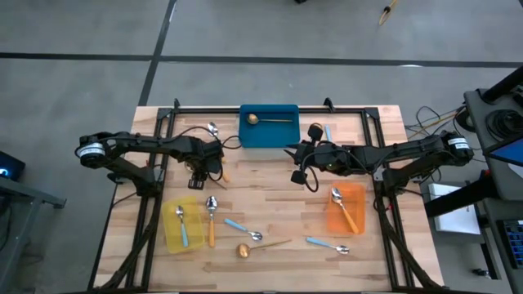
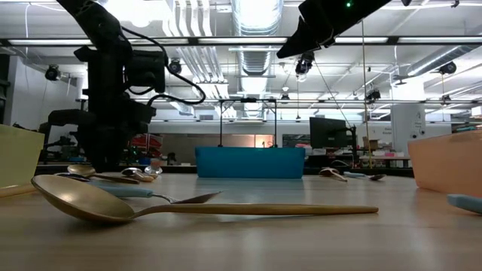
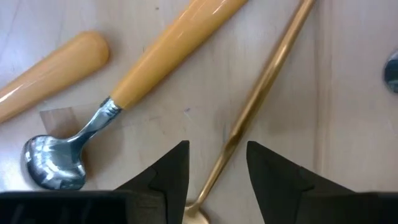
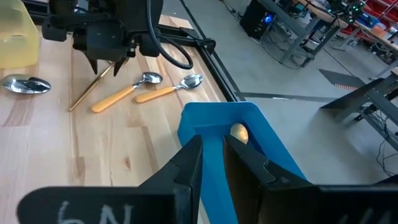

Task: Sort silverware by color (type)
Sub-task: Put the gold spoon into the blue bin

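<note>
- Nearest the front edge of the table (image 1: pixel 270 184) lies an all-gold spoon (image 1: pixel 260 247); around it a blue-handled spoon (image 1: pixel 243 229), another blue-handled spoon (image 1: pixel 328 244) and an orange-handled spoon (image 1: pixel 212 219)
- Front left, the yellow bin (image 1: pixel 181 225) holds one blue-handled spoon; front right, the orange bin (image 1: pixel 346 209) holds one orange-handled spoon
- Mid-table left, the left gripper (image 3: pixel 217 163) is low over a thin gold spoon handle (image 3: pixel 261 87); its fingers are parted with the handle between them, not clamped; two orange-handled spoons (image 4: pixel 127 92) lie just beside
- Mid-table right, the right gripper (image 4: pixel 214 163) hangs near the blue bin (image 1: pixel 269 126); its fingers stand narrowly apart and grasp nothing
- At the far edge the blue bin holds a gold spoon; a blue-handled spoon (image 1: pixel 327 131) lies just right of it
</note>
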### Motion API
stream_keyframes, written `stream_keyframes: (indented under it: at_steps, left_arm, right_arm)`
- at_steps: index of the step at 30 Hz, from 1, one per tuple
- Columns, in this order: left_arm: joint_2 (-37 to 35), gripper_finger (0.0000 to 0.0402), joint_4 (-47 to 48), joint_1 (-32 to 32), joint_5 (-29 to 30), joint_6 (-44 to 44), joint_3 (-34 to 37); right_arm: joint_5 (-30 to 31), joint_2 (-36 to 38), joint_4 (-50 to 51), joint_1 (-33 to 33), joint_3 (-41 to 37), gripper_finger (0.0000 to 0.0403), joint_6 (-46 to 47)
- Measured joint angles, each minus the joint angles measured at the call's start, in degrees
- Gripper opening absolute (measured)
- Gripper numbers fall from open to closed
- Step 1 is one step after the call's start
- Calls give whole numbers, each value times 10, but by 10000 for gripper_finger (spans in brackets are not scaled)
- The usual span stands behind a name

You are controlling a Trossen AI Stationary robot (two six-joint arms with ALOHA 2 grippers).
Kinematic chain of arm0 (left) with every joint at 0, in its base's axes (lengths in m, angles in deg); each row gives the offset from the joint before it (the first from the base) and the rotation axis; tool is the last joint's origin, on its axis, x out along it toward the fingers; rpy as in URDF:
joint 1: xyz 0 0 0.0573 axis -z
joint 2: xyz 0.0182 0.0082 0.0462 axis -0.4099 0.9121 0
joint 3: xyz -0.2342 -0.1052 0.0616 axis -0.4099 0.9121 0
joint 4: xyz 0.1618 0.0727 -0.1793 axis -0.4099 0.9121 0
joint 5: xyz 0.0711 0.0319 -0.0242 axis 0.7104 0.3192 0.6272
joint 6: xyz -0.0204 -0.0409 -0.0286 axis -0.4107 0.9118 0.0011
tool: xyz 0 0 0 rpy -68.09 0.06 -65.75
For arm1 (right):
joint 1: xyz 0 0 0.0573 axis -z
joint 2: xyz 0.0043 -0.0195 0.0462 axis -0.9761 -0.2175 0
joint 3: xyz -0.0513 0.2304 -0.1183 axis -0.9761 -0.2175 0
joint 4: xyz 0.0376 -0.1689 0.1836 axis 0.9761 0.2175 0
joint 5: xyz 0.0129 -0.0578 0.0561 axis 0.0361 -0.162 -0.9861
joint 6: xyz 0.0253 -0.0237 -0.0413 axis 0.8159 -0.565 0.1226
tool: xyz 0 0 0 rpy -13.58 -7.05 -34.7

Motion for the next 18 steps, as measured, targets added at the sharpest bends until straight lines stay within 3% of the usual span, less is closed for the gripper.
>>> stream_keyframes:
  at_steps: [12,18]
  left_arm:
    - [72,142,-2,1,-13,0,-4]
    - [71,139,-2,1,-13,-1,-5]
  right_arm:
    - [0,0,1,0,0,56,0]
    - [0,0,1,0,0,56,0]
